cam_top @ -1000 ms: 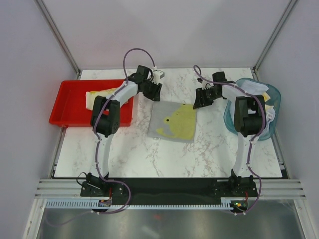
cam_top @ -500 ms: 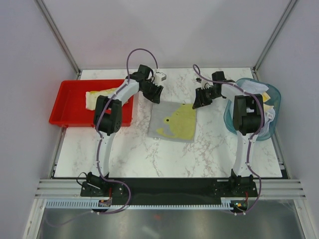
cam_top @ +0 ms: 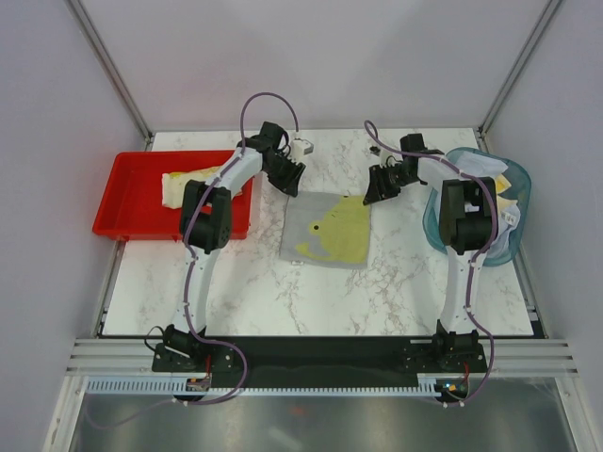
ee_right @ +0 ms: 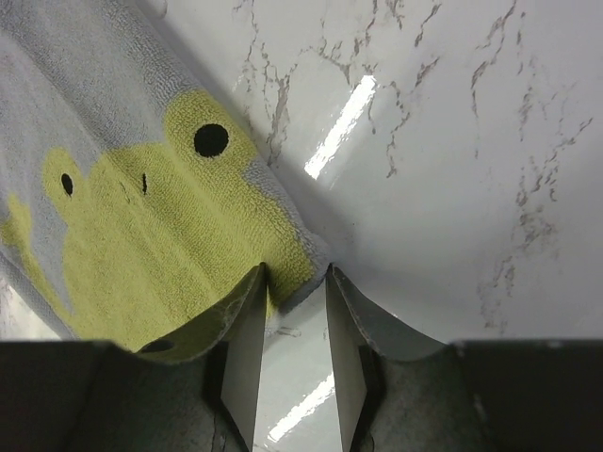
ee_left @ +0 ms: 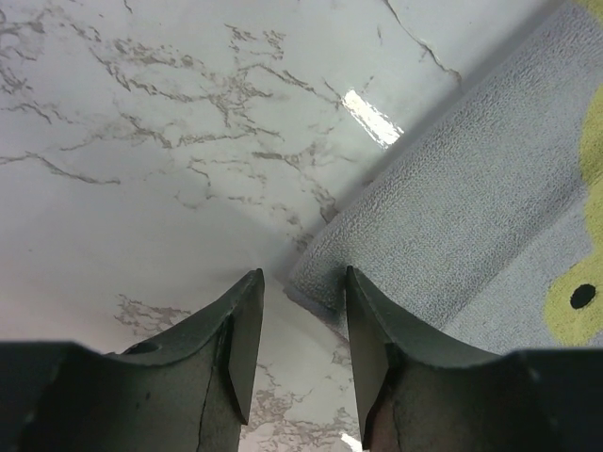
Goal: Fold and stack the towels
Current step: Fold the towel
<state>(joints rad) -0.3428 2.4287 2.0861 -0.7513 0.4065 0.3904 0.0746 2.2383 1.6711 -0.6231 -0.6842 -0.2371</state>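
Grey-and-yellow towel point(cam_top: 328, 229): flat; far corners at claw tips.
Left gripper point(ee_left: 302, 273): part-open, astride corner.
Right gripper point(ee_right: 295, 270): narrow gap, astride corner.

One towel point(cam_top: 328, 230) spread, another towel point(cam_top: 179, 186) in the one tray point(cam_top: 127, 202), more towels point(cam_top: 504, 177) — uncountable — in the one basket point(cam_top: 524, 202); two arms point(cam_top: 203, 221) point(cam_top: 468, 221).

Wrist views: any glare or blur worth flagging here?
Left wrist: one bright glare streak on the marble table beside the grey towel, whose weave reads sharp. Right wrist: two glare streaks on the marble; towel crisp. Top external: even light, soft shadows.
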